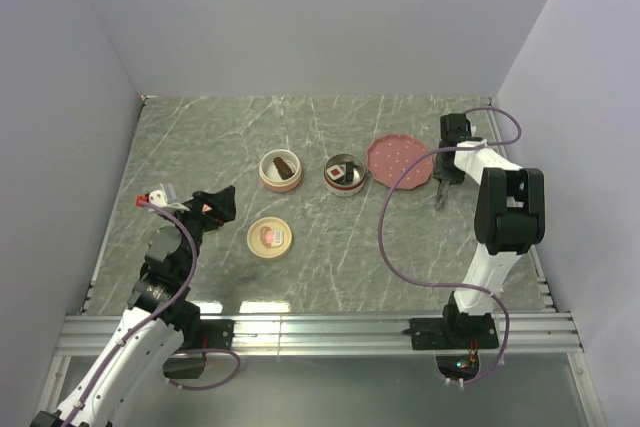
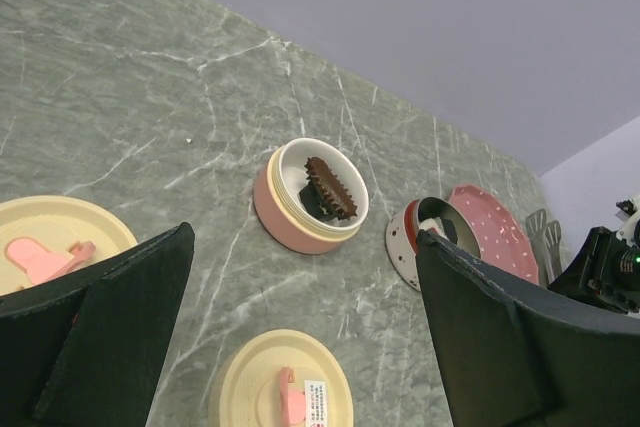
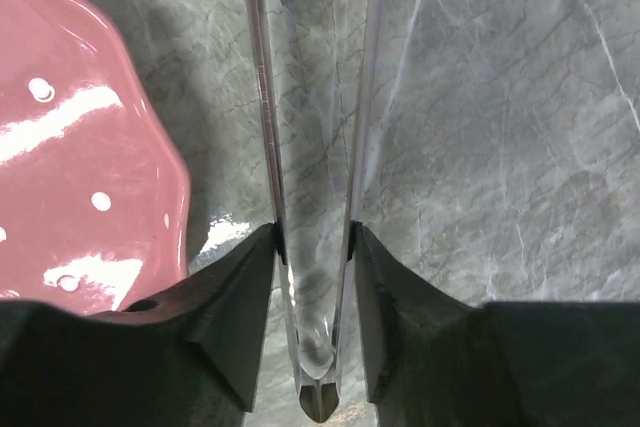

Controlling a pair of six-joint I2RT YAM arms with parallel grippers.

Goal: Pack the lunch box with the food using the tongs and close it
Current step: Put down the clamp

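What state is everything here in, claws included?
left gripper: open, empty.
right gripper: shut on the tongs.
tongs: gripped near the joined end.
pink bowl: uncovered, brown piece inside.
second bowl: uncovered, food inside.
cream lid: off, lying flat.
other cream lid: off, lying flat.
pink plate: no food visible on it.

Left gripper (image 2: 305, 235) wide (right (image 3: 315, 237) seemingly clamped).
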